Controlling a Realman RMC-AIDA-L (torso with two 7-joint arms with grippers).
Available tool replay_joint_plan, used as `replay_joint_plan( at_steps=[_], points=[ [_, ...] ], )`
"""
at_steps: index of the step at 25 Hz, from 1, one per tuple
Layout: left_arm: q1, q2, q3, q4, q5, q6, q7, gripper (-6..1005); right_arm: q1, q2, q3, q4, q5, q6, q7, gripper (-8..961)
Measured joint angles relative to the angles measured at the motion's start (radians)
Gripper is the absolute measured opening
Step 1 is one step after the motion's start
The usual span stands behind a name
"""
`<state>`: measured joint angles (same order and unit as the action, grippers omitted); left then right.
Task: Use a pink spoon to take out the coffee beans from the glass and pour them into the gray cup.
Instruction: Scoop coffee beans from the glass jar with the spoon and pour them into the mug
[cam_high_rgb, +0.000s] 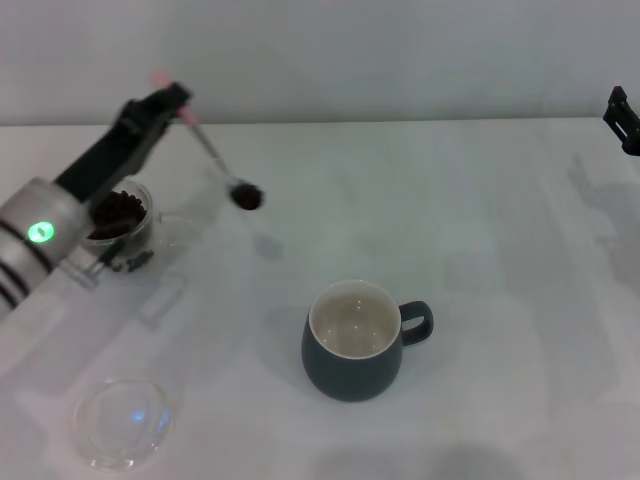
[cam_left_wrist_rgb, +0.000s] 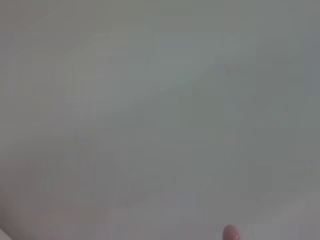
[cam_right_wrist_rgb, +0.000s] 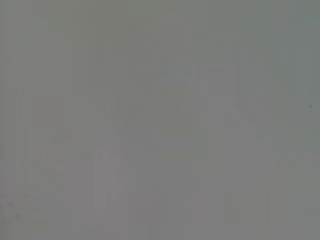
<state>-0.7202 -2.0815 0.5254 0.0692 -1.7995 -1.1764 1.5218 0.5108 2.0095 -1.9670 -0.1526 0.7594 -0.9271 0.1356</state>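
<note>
Our left gripper (cam_high_rgb: 172, 103) holds the pink spoon (cam_high_rgb: 215, 155) tight, up between the glass (cam_high_rgb: 122, 222) and the gray cup (cam_high_rgb: 352, 340). If we tip it, the coffee beans (cam_high_rgb: 247, 197) spill early

Spoon loaded with beans, held aloft between glass and cup

The pink spoon (cam_high_rgb: 213, 152) was held slanted above the table, pink handle end uppermost, its bowl heaped with dark coffee beans (cam_high_rgb: 246, 197). The clear glass (cam_high_rgb: 122, 222), still holding beans, was seen upright well to the left of the gray cup (cam_high_rgb: 353, 341), which stood upright with its cream inside empty, handle to the right.
</note>
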Motion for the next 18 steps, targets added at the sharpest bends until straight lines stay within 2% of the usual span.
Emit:
replay_joint_plan(
  at_steps=[5, 10, 18],
  points=[
    [-0.047, -0.002, 0.087, -0.011, 0.000, -0.022, -0.006, 131, 0.002, 0.001, 0.000, -0.001, 0.000, 0.000, 0.000, 874],
    [-0.058, -0.004, 0.135, -0.011, 0.001, -0.039, -0.007, 131, 0.003, 0.001, 0.000, -0.001, 0.000, 0.000, -0.001, 874],
    [-0.085, -0.004, 0.293, -0.006, 0.002, -0.039, -0.047, 130, 0.003, 0.002, 0.000, -0.001, 0.000, 0.000, -0.001, 874]
  ],
)
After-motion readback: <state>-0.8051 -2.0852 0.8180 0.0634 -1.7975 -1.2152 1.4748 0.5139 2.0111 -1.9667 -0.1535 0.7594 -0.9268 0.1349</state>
